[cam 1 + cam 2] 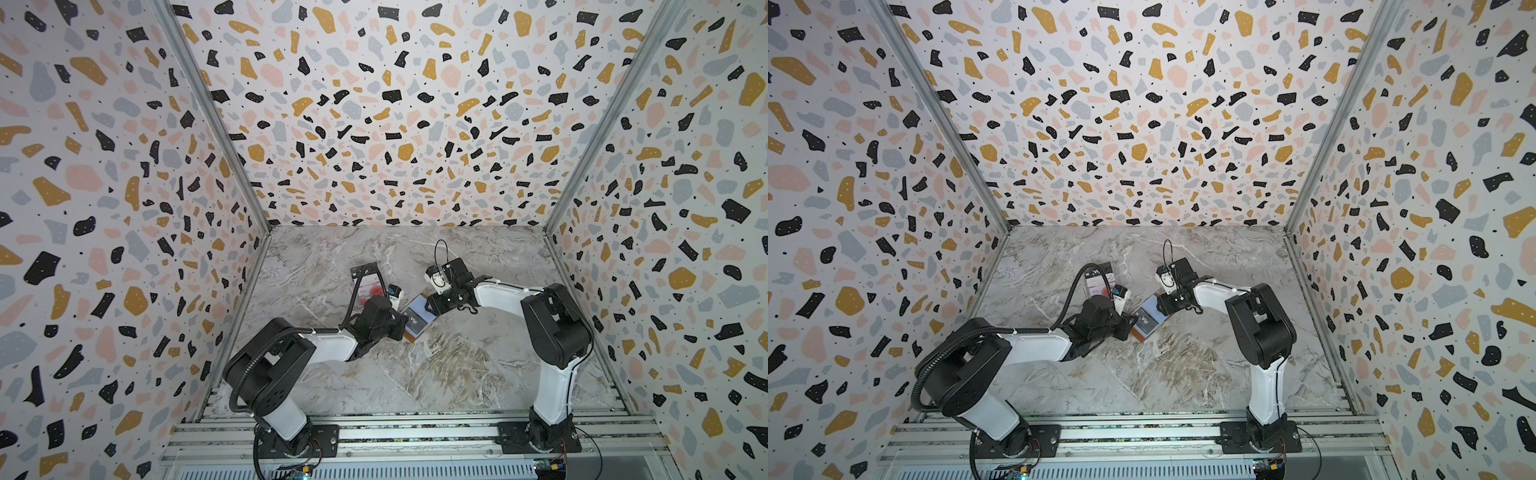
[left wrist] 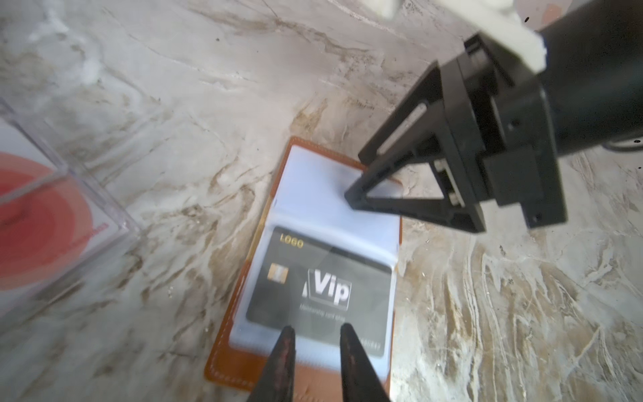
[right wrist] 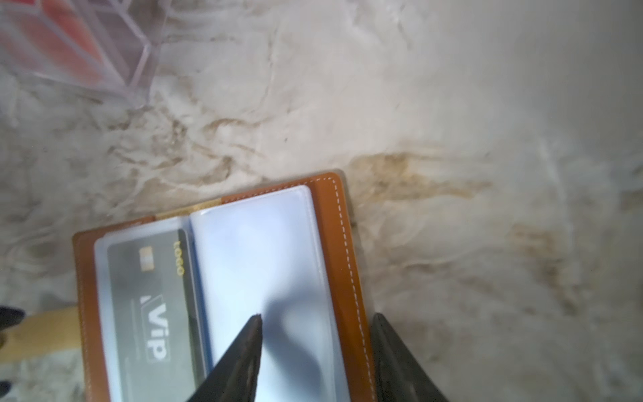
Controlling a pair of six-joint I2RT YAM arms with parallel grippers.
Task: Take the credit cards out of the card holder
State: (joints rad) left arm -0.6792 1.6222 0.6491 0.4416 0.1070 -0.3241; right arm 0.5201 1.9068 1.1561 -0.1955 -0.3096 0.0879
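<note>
Left wrist view: tan leather card holder (image 2: 236,372), white-stitched, lies open and flat on the veined marble-look table (image 2: 487,313), mid-table between both arms. A glossy dark grey Vip card (image 2: 323,289) sits in a clear bluish sleeve. The left gripper (image 2: 318,330) is parted just above the card's edge, holding nothing. The right gripper (image 3: 317,316) is half open, one fingertip on the empty sleeve (image 3: 261,250), the other beyond the leather edge. A clear plastic case (image 2: 87,195) stands nearby. Terrazzo-print walls (image 1: 374,104) surround the table.
</note>
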